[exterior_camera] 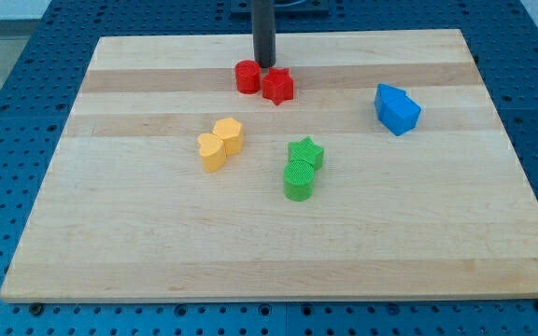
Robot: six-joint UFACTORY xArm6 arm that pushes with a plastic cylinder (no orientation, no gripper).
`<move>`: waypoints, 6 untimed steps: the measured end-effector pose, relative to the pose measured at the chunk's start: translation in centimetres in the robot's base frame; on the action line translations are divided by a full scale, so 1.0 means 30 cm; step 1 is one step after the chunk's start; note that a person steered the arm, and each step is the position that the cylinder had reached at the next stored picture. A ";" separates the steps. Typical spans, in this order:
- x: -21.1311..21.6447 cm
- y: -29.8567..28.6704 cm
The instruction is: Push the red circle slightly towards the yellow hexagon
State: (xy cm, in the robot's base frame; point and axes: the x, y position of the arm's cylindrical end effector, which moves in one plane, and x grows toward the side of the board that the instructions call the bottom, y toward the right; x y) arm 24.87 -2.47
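The red circle (247, 77) sits near the view's top middle, touching the red star (277, 86) on its right. My tip (265, 65) stands just above and between them, right at the circle's upper right edge. The yellow hexagon (229, 134) lies below the circle, toward the view's bottom, touching a yellow heart-like block (212, 152) at its lower left.
A green star (305, 152) touches a green circle (299, 180) below it, at the middle. Two blue blocks (397, 108) sit together at the view's right. All rest on a wooden board (157, 243) with a blue perforated table around it.
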 end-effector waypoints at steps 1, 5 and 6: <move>-0.004 -0.061; 0.172 -0.073; 0.118 -0.073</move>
